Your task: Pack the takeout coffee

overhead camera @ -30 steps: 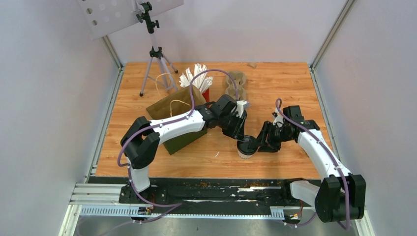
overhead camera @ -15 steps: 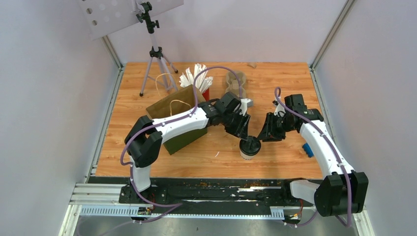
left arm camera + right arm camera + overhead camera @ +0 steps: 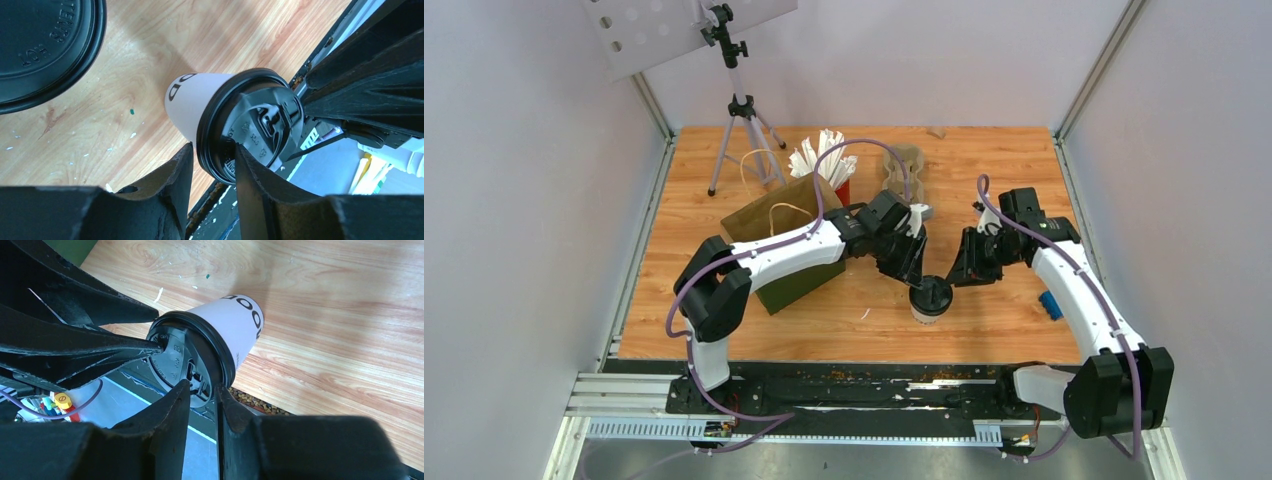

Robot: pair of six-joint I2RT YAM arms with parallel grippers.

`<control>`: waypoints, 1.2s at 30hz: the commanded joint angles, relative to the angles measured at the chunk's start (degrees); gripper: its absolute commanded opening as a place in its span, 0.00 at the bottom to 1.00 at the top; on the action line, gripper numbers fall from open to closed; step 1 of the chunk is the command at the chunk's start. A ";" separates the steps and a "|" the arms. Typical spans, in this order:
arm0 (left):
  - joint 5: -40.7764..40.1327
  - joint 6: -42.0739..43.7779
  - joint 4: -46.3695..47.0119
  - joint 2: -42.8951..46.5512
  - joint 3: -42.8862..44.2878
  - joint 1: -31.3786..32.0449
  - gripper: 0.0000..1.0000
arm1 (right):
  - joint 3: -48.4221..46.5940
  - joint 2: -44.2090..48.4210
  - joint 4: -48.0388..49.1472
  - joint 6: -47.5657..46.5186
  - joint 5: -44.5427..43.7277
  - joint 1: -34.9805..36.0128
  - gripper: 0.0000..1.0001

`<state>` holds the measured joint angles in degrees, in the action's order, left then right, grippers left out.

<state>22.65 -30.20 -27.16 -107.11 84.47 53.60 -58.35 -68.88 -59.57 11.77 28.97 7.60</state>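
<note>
— Got eyes on the coffee cup [image 3: 931, 298]?
— Yes. Standing on the desk [image 3: 1004, 170] close to the near edge, about midway between the two arms. Black lid up, long axis vertical as far as can be judged from above.
— And the left fingers [image 3: 172, 175]?
— Right at the lid, reaching in from the far-left side. Roughly half parted, one tip outside the rim and the other over the lid top. Can't tell whether pinching or just straddling.
— Right fingers [image 3: 167, 412]?
— In from the cup's right, with a much narrower gap and the lid edge lined up in it. Again, impossible to say whether clamped or merely close.
— So which way to the cup?
— Toward the near edge and slightly right from the left fingers, and leftward from the right ones. Nearly a tie.
— Anything further out?
— Second black lid [image 3: 42, 45] filling a corner of the left wrist view, with whatever sits under it hidden. Then a paper bag [image 3: 769, 215] on the left arm's side, and a pulp tray [image 3: 892, 160] at the far side beside the red cup of straws [image 3: 842, 190].
— Risk?
— Probably lifting by the lid alone and popping it off.
</note>
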 commanded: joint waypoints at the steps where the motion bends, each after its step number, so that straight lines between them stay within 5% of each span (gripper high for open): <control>1: 0.60 -0.99 0.77 2.04 -1.26 0.01 0.43 | -1.49 -1.07 1.79 -1.34 0.15 0.65 0.25; 36: 0.05 0.60 3.29 -0.51 -7.31 0.10 0.38 | 11.16 -1.47 7.61 1.89 -2.48 1.55 0.22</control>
<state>25.67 -31.70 -20.12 -106.48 80.01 53.19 -50.43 -67.42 -51.11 13.08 30.37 8.12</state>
